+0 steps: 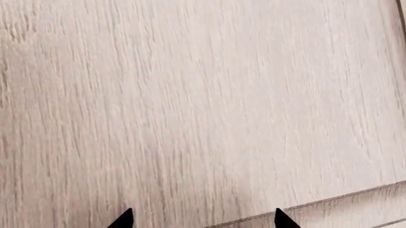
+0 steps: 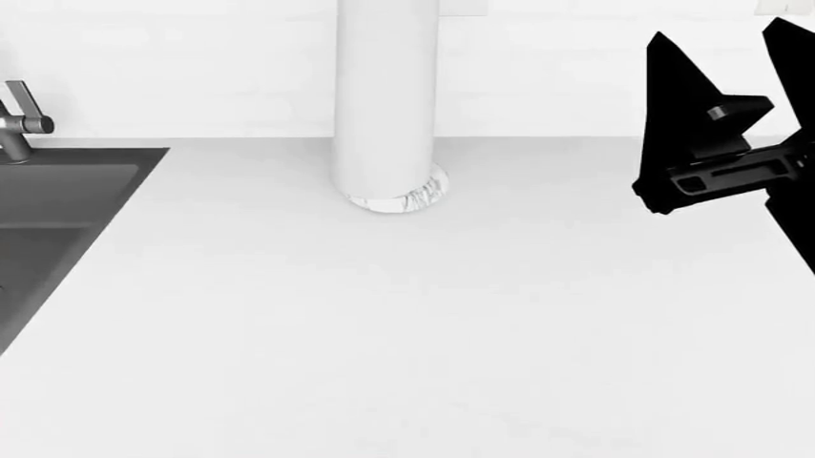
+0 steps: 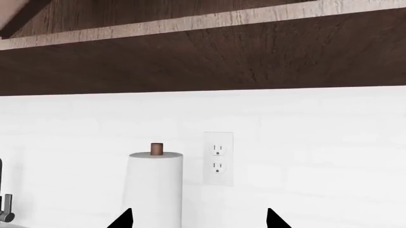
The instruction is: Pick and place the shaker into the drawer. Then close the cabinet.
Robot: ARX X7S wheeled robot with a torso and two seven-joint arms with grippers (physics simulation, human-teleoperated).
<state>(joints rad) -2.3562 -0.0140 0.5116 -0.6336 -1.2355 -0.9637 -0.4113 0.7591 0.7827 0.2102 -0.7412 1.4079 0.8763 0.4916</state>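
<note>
The white countertop [image 2: 407, 324] fills most of the head view, with a dark sink [image 2: 57, 219] set into it at the left and a metal faucet [image 2: 19, 119] at the sink's back edge; behind runs a white wall [image 3: 317, 156], and in the right wrist view dark wood upper cabinets [image 3: 209, 57] hang above it, with a wall outlet [image 3: 217, 159] below them. A tall white paper towel roll [image 2: 386, 95] stands upright on a marbled base [image 2: 414, 198] toward the back of the counter, a brown spindle tip [image 3: 157, 148] showing at its top. The right gripper [image 2: 726, 57] is raised at the right, above the counter, its black fingers spread wide and holding nothing. The left gripper [image 1: 203, 221] faces a light wood-grain cabinet [image 1: 190, 104] panel at close range; its two tips stand wide apart, empty. The shaker and the drawer appear in no view.
</note>
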